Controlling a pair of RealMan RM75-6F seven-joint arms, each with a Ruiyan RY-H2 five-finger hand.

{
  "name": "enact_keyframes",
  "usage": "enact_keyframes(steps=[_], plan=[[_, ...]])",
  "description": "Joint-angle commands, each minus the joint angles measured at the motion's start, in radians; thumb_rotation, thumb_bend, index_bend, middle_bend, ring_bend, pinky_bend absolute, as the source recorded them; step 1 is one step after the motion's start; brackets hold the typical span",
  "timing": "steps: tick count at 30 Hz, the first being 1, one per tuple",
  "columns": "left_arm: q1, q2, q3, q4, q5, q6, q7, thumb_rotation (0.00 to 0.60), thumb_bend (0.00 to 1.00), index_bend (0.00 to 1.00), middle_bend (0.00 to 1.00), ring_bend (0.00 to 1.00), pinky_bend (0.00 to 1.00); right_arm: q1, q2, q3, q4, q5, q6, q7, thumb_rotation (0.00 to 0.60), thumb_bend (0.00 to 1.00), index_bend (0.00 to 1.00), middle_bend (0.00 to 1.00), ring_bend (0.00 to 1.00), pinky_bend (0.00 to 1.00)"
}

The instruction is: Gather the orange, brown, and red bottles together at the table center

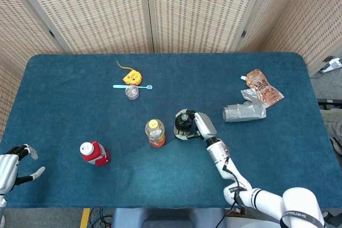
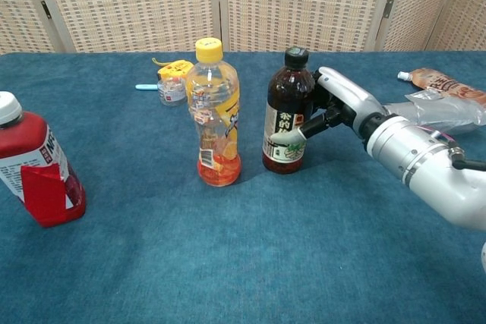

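Note:
The brown bottle [image 1: 183,124] [image 2: 288,116] stands upright near the table's middle, gripped from its right side by my right hand [image 1: 200,125] [image 2: 334,104]. Just to its left stands the orange bottle [image 1: 155,132] [image 2: 213,115] with a yellow cap, a small gap between the two. The red bottle [image 1: 95,153] [image 2: 36,165] with a white cap stands far to the left. My left hand [image 1: 12,167] hangs at the table's front left corner, fingers spread and holding nothing; the chest view does not show it.
A yellow toy [image 1: 131,77], a light blue spoon [image 1: 132,86] and a small clear jar [image 1: 131,93] lie at the back left of centre. A silver pouch [image 1: 244,112] and an orange pouch [image 1: 263,87] lie at the right. The table [image 1: 64,105] is covered in blue cloth.

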Motion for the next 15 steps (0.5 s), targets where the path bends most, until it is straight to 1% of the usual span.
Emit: enact_keyframes(steps=[1,3,4,9,11,15], plan=[[0.000,0.000,0.000,-0.001,0.001,0.001,0.001,0.600,0.13,0.55,0.45,0.41,0.61,-0.001,0.005,-0.006,-0.001,-0.004,-0.003,0.002,0.600,0.00,0.41,0.45,0.38,0.50],[0.001,0.000,0.001,-0.001,0.001,0.000,0.002,0.600,0.13,0.55,0.45,0.41,0.61,-0.001,0.015,-0.013,-0.004,-0.009,-0.009,0.007,0.600,0.00,0.41,0.41,0.37,0.50],[0.000,0.000,0.001,0.000,0.002,0.000,0.003,0.600,0.13,0.55,0.45,0.41,0.61,0.000,0.019,-0.015,-0.005,-0.011,-0.011,0.008,0.600,0.00,0.38,0.38,0.35,0.49],[-0.001,-0.003,0.002,0.004,0.003,-0.003,0.007,0.600,0.13,0.55,0.45,0.41,0.61,0.003,0.052,-0.026,-0.025,-0.017,-0.029,0.000,0.600,0.00,0.13,0.19,0.22,0.38],[-0.002,-0.004,0.002,0.004,0.002,-0.005,0.009,0.600,0.13,0.55,0.45,0.41,0.61,0.004,0.065,-0.027,-0.037,-0.020,-0.028,-0.009,0.600,0.00,0.07,0.15,0.19,0.35],[-0.002,-0.005,0.002,0.003,0.000,-0.006,0.013,0.600,0.13,0.55,0.45,0.41,0.61,0.001,0.096,-0.027,-0.069,-0.025,-0.015,-0.045,0.600,0.00,0.02,0.12,0.16,0.32]])
